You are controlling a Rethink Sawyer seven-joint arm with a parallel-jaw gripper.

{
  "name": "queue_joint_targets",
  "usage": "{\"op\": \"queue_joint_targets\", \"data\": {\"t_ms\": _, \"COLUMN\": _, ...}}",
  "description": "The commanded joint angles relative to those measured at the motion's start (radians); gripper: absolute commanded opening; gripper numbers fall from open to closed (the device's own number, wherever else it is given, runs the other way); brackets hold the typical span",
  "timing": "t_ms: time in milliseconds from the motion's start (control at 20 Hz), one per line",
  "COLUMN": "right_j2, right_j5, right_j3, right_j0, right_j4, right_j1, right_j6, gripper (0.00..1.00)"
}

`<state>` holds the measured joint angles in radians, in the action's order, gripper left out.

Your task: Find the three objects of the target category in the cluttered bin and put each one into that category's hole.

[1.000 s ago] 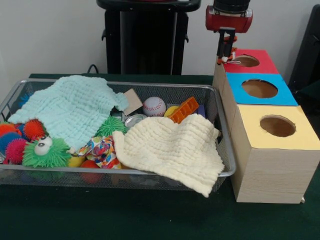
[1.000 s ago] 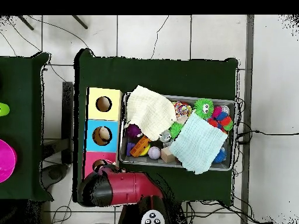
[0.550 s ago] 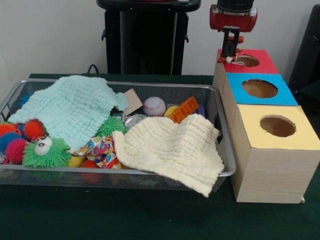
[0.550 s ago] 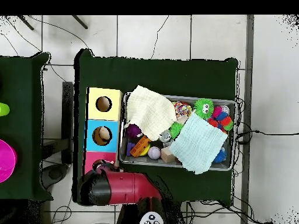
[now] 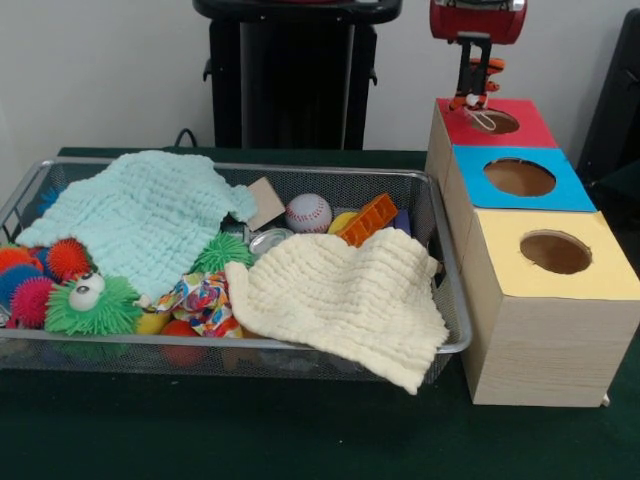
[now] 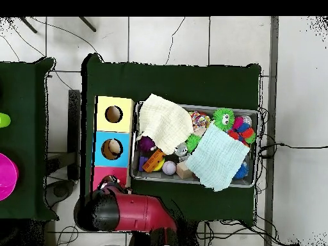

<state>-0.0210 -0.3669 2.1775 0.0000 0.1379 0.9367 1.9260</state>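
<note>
My gripper (image 5: 474,92) hangs over the red box (image 5: 525,128), close to its round hole (image 5: 497,122). It looks shut on a small orange and white object (image 5: 470,101) with a thin wire loop dangling from it. The wire bin (image 5: 240,345) is full of clutter: a baseball (image 5: 308,212), an orange brick (image 5: 367,219), spiky balls (image 5: 45,280) and a green fuzzy toy (image 5: 92,305). In the overhead view the red arm (image 6: 125,211) covers the gripper and part of the red box (image 6: 101,176).
A yellow cloth (image 5: 340,295) drapes over the bin's front right rim and a mint cloth (image 5: 140,215) covers its back left. The blue box (image 5: 565,190) and yellow box (image 5: 600,275) stand in a row beside the red one. Something pale lies in the blue hole (image 6: 113,148).
The gripper has risen and shifted right, from beside the red box's left edge to above its top, carrying the small object with it.
</note>
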Motion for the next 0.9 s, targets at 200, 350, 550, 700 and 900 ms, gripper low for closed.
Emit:
{"op": "queue_joint_targets", "data": {"t_ms": 200, "right_j2": -0.099, "right_j5": -0.075, "right_j3": 0.031, "right_j0": 0.011, "right_j4": 0.094, "right_j1": -0.005, "right_j6": 0.169, "gripper": 0.0}}
{"op": "queue_joint_targets", "data": {"t_ms": 350, "right_j2": -0.103, "right_j5": -0.07, "right_j3": 0.029, "right_j0": 0.013, "right_j4": 0.106, "right_j1": -0.007, "right_j6": 0.165, "gripper": 0.0}}
{"op": "queue_joint_targets", "data": {"t_ms": 550, "right_j2": -0.094, "right_j5": -0.068, "right_j3": 0.006, "right_j0": 0.019, "right_j4": 0.107, "right_j1": -0.03, "right_j6": 0.167, "gripper": 0.0}}
{"op": "queue_joint_targets", "data": {"t_ms": 700, "right_j2": -0.086, "right_j5": -0.064, "right_j3": -0.012, "right_j0": 0.023, "right_j4": 0.104, "right_j1": -0.048, "right_j6": 0.166, "gripper": 0.0}}
{"op": "queue_joint_targets", "data": {"t_ms": 900, "right_j2": -0.076, "right_j5": -0.057, "right_j3": -0.032, "right_j0": 0.029, "right_j4": 0.1, "right_j1": -0.066, "right_j6": 0.167, "gripper": 0.0}}
